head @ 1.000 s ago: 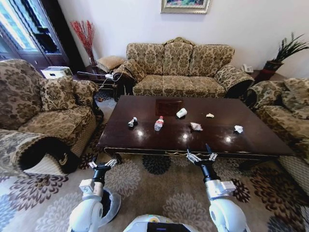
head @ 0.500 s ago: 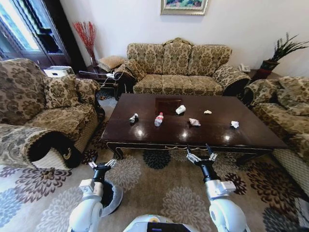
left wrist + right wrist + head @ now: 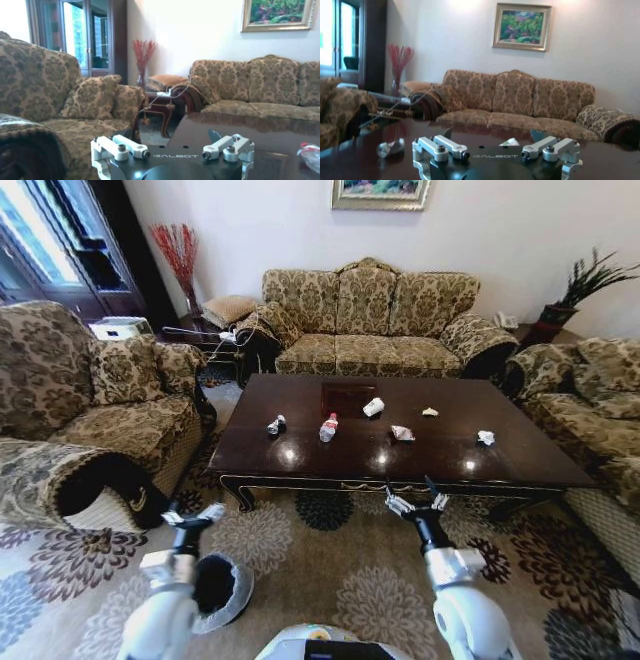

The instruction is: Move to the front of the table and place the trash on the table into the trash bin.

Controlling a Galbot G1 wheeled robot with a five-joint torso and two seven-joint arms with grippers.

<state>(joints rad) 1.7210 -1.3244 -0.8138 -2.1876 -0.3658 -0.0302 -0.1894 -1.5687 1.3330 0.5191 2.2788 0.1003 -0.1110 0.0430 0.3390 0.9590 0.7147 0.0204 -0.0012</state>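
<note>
Head view: your right gripper (image 3: 416, 498) holds its fingers spread and empty at the near edge of the dark-brown glossy wooden surface (image 3: 330, 465). The left gripper (image 3: 190, 516), also spread, hangs above the black bag-lined trash bin (image 3: 222, 598). Approach is nearly complete; next, reach for the red-capped clear bottle (image 3: 328, 428).

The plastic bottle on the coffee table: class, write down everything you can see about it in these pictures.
The small clear plastic bottle with a red cap and red label lies on its side on the large dark-brown glossy wooden coffee table, in the table's left half. Its cap end points away from the robot, towards the sofa. It looks empty or nearly so. Nothing touches it but the tabletop: a crumpled wrapper lies apart to its left, a white paper cup apart, beyond it to the right. No hand is near it.
</note>
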